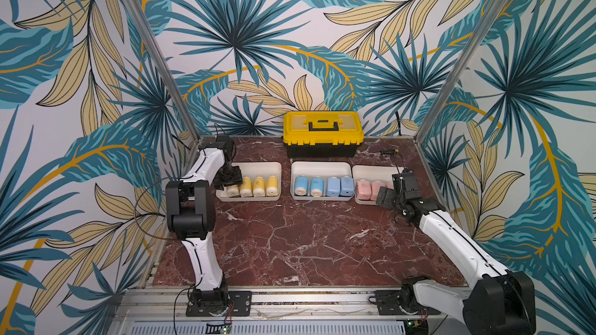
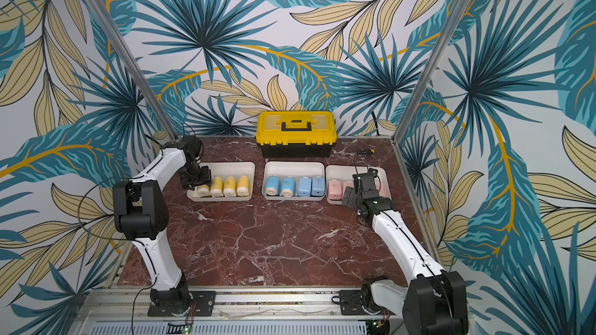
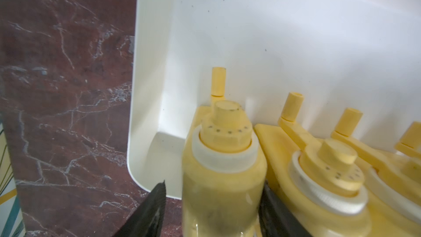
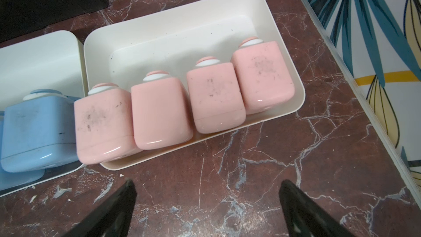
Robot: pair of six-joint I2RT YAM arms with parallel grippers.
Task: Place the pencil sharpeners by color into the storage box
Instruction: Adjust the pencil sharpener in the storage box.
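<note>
Three white trays make up the storage box: left (image 1: 258,165), middle (image 1: 321,165), right (image 4: 173,26). Several yellow pencil sharpeners (image 1: 259,186) stand in the left tray, several blue ones (image 1: 316,186) in the middle, several pink ones (image 4: 159,110) in the right. My left gripper (image 3: 214,185) reaches down at the left tray's left end (image 1: 230,185), open around the end yellow sharpener (image 3: 223,178). One finger touches the sharpener and the other stands a little off. My right gripper (image 4: 207,182) hangs open over bare table in front of the pink tray, holding nothing.
A yellow-and-black toolbox (image 1: 322,133) stands shut behind the trays at the back wall. A small tool (image 1: 392,152) lies at the back right. The enclosure's patterned walls and metal posts (image 1: 451,69) close in both sides. Red marble tabletop (image 1: 306,243) lies in front of the trays.
</note>
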